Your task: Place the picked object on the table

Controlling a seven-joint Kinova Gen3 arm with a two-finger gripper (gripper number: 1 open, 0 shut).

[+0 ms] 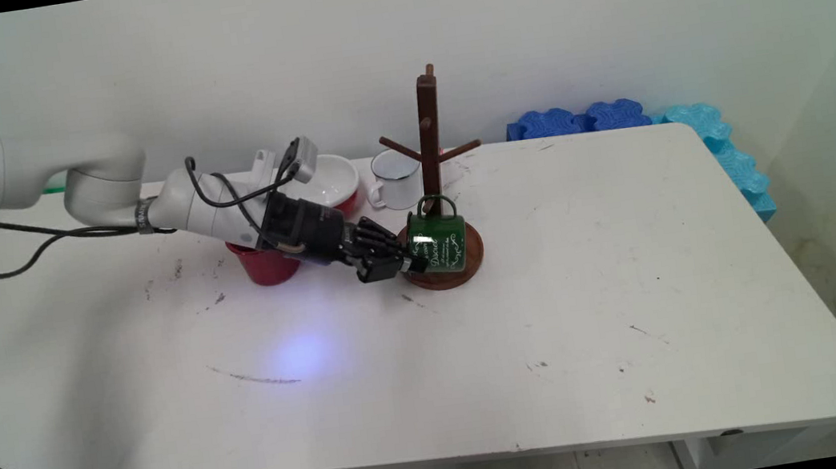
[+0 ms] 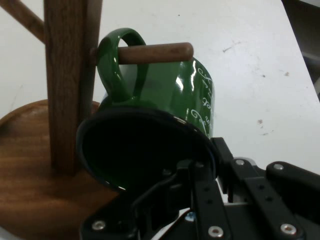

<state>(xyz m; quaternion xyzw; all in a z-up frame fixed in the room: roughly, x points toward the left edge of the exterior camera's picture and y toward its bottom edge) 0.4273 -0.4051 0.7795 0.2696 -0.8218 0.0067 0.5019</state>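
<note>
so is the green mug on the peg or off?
On. The green mug hangs by its handle on the rack's peg; the tool grips its rim.

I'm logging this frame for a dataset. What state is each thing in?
Green mug: hanging by its handle on a low peg of the mug tree, tilted, rim pinched by the pincer.
Pincer: shut on the green mug's rim.
Mug tree: upright on its round base; upper pegs bare.
White mug: upright, behind the tree.
Red cup: upright, partly hidden by the arm.
Bowl: upright, at the back.
</note>
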